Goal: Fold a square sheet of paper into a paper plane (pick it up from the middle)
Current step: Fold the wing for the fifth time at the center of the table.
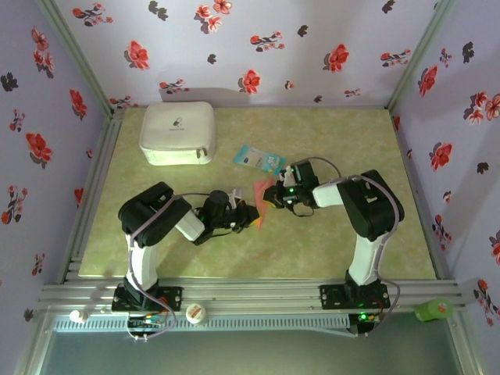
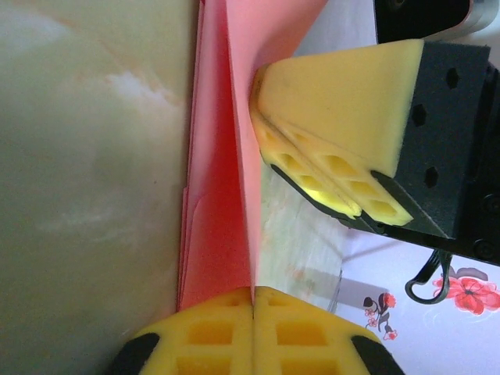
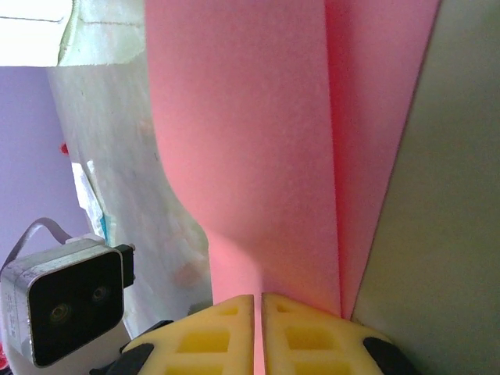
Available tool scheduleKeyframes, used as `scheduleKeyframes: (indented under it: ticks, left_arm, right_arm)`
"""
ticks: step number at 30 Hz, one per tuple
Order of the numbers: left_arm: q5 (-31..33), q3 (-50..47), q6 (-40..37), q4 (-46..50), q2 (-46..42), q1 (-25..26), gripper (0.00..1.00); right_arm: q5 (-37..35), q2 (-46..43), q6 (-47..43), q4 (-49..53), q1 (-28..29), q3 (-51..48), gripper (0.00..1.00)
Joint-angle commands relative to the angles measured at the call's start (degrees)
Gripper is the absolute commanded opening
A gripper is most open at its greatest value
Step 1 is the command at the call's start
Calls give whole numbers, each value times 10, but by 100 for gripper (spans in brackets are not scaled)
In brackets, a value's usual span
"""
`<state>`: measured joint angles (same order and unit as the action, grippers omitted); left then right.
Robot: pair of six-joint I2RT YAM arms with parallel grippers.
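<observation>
Paper sheet, salmon-pink and folded, is held over the pale green table: left gripper clamped on its near end, right gripper slightly open at its far end, crease spanning them.

Salmon-pink paper, yellow tool pads, red-flowered lilac walls.

Overhead, plus wrist close-ups sharing paper
</observation>
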<state>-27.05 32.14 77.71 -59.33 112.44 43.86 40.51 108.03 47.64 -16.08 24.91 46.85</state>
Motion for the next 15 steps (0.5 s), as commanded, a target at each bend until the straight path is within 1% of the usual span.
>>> scheduleKeyframes:
  ticks: [1,2,3,7,11,15]
  left_arm:
    - [18,-20,-8,76,30,-4,2]
    - [18,-21,-9,79,27,-4,7]
    - [19,-23,-10,83,22,-3,9]
    - [18,-17,-29,118,2,-1,14]
    - [19,2,-60,195,-25,6,19]
    - [33,30,-101,297,-56,13,20]
  right_arm:
    - [-35,17,-31,61,1,13,10]
    - [-38,17,-34,70,2,15,10]
    - [-39,16,-35,75,2,17,10]
    - [-35,13,-34,81,1,19,10]
    - [-34,12,-34,83,1,20,10]
    - [-36,10,-33,83,1,18,10]
